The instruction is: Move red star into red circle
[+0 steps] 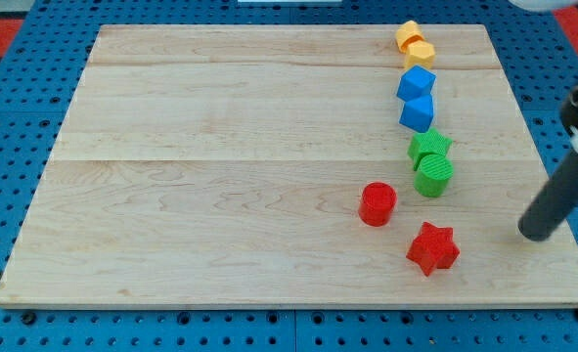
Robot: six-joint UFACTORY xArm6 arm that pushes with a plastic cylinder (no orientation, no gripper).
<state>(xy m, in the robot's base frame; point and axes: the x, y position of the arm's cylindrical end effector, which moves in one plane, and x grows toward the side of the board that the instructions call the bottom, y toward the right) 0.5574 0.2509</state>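
Observation:
The red star (432, 247) lies on the wooden board near the view's bottom right. The red circle, a short red cylinder (377, 203), stands up and to the left of the star with a small gap between them. My tip (535, 235) is the lower end of the dark rod coming in from the view's right. It is moving over the board to the right of the red star, well apart from it and touching no block.
A column of blocks runs down the right part of the board: two yellow blocks (415, 43), two blue blocks (417, 95), a green star (429, 147) and a green cylinder (433, 176). The board's right edge (562, 196) is close to my tip.

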